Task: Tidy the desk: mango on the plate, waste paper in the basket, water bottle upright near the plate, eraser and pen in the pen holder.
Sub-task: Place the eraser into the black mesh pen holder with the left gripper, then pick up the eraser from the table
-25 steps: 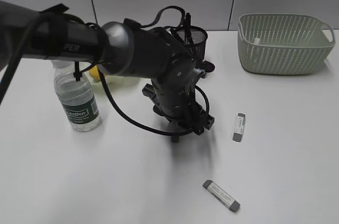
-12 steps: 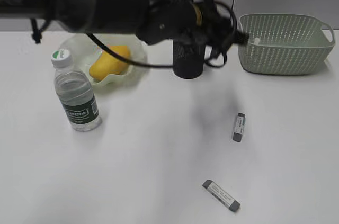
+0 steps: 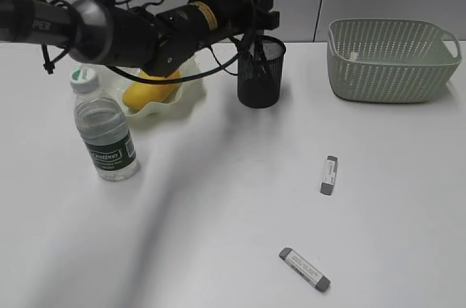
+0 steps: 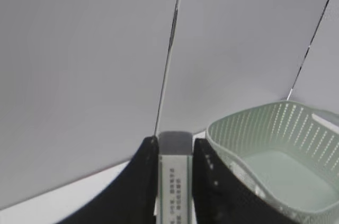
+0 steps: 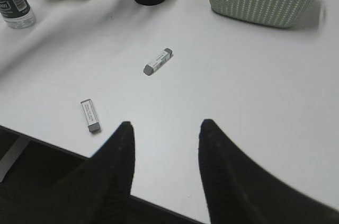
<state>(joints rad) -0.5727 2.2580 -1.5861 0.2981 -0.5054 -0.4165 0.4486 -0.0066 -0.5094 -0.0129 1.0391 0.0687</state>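
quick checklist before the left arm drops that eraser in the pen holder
1. Left gripper shut on the eraser, which sits straight between the fingers: ok.
2. Gripper lined up over the pen holder: cannot tell; the wrist view faces the wall and the basket.
3. Pen holder upright on the desk: ok.
4. Mango on the plate, water bottle upright beside it: ok.
5. Two more erasers lie loose on the desk: not ok.
6. Right gripper open, clear of the left arm: ok.

Matt white desk (image 3: pixel 218 235), black wire-mesh pen holder (image 3: pixel 260 75), clear plastic water bottle (image 3: pixel 105 133), seemingly plastic woven-look basket (image 3: pixel 393 57).
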